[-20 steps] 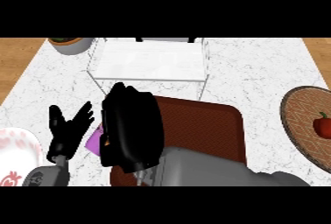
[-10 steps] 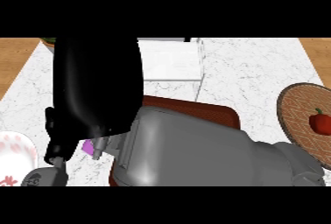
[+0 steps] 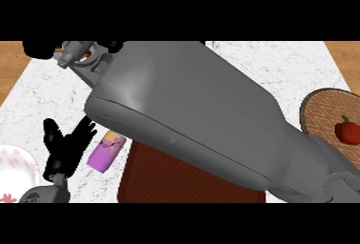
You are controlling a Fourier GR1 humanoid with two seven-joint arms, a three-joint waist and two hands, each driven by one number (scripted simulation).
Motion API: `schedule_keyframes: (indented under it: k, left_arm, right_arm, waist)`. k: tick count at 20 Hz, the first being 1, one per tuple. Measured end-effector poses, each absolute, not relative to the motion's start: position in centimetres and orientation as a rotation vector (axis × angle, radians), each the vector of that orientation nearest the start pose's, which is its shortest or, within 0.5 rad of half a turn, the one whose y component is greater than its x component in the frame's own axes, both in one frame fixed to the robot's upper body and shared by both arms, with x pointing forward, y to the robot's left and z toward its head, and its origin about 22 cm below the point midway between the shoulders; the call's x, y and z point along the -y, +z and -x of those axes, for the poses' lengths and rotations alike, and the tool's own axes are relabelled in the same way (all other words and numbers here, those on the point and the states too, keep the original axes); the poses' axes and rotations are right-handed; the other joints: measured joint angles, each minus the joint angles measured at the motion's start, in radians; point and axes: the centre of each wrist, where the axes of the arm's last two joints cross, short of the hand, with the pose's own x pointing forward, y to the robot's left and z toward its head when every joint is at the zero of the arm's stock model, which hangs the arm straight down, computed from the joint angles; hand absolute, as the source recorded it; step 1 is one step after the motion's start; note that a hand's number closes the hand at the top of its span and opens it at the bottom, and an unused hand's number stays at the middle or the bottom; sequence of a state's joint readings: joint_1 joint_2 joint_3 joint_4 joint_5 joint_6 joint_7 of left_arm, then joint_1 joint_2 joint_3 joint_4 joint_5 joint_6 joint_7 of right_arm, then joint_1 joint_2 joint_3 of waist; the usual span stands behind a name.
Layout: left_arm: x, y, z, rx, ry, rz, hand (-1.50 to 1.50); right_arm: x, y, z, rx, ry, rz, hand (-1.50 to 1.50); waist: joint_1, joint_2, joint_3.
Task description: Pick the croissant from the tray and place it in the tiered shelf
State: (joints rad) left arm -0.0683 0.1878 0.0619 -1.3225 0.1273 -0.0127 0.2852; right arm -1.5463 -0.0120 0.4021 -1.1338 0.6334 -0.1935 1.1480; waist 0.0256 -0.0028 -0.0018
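Spanning the tray (image 3: 165, 186) with the right forearm (image 3: 197, 109), right hand (image 3: 38, 47) far left, grasp impossible to tell; hiding the croissant, direction unknowable; resting the left hand (image 3: 67, 151) near-left, fingers (image 3: 50, 131) spread.

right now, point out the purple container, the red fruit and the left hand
purple container (image 3: 105, 153), head view, middle of its body
red fruit (image 3: 347, 131), head view, its centre
left hand (image 3: 65, 152), head view, its palm

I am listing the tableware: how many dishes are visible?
2: a woven plate at the right edge, a white flowered dish lower left. The forearm may hide more.
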Motion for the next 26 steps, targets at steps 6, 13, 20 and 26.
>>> schedule_keyframes:
  k: [6,13,20,26]
  left_arm:
    - [-29.5,-2.4,-25.3,1.117,0.022,-0.085,0.0]
    - [-28.4,-2.6,-25.3,1.12,0.02,-0.08,0.0]
    - [-28.4,-2.5,-25.6,1.121,0.022,-0.08,0.0]
    - [-28.6,-2.0,-25.6,1.128,0.013,-0.075,0.0]
  right_arm:
    - [-5.6,35.3,-33.8,1.672,0.574,0.838,1.5]
    - [-5.2,34.1,-36.8,1.602,0.644,0.864,1.5]
    - [-3.9,32.3,-39.8,1.582,0.646,0.893,1.5]
    - [-3.4,31.3,-41.4,1.583,0.638,0.926,1.5]
  waist:
    - [-0.002,0.005,0.0]
    - [-0.003,0.007,0.0]
    - [0.003,0.01,0.0]
    - [0.011,0.013,0.0]
